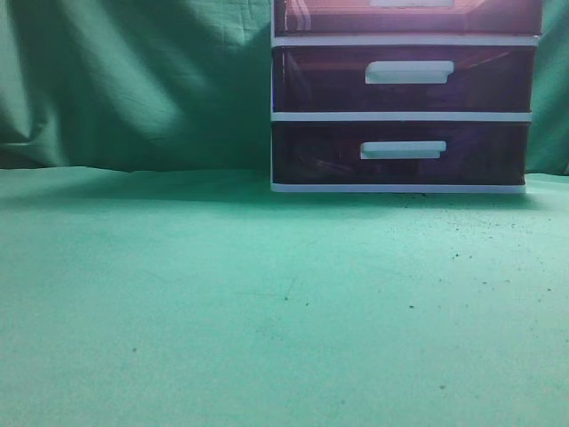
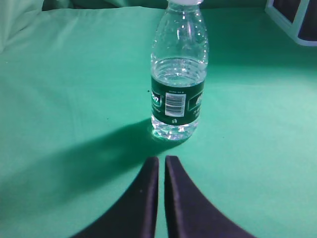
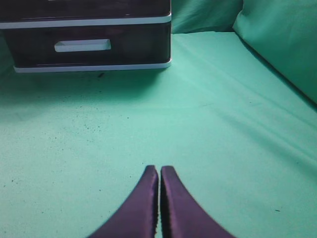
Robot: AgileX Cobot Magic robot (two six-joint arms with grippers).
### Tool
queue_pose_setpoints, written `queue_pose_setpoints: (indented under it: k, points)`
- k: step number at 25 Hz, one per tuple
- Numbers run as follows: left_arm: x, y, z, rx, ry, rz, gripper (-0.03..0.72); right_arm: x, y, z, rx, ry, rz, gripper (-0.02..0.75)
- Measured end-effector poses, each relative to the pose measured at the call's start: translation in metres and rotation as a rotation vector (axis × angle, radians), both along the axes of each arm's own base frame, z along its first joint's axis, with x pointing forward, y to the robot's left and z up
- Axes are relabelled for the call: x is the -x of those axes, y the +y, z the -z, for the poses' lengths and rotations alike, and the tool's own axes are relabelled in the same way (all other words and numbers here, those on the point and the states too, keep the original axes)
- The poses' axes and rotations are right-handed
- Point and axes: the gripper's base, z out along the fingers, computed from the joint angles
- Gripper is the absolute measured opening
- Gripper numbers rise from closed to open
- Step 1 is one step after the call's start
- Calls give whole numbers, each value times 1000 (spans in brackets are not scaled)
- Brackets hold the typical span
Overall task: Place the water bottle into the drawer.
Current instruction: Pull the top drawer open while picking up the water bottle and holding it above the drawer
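Observation:
A clear water bottle (image 2: 178, 79) with a dark green label and white cap stands upright on the green cloth in the left wrist view. My left gripper (image 2: 162, 159) is shut and empty, just short of its base. The uppermost drawer (image 1: 407, 16) of the white-framed unit is cut off by the top edge of the exterior view; only its lower part and handle bottom show. My right gripper (image 3: 159, 169) is shut and empty over the cloth, well in front of the unit. Neither gripper nor the bottle shows in the exterior view.
The middle drawer (image 1: 404, 78) and the lowest drawer (image 1: 400, 153) are shut. The lowest drawer also shows in the right wrist view (image 3: 89, 45). A corner of the unit (image 2: 296, 20) lies far right of the bottle. Green cloth (image 1: 222, 302) covers table and backdrop.

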Motion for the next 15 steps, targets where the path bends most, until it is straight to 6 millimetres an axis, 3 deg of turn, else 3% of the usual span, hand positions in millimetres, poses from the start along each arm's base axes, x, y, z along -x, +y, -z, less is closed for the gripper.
queue_pose_setpoints:
  k: [15]
  points:
    - [0,0,0,0,0,0,0,0,0,0,0,0,0,0]
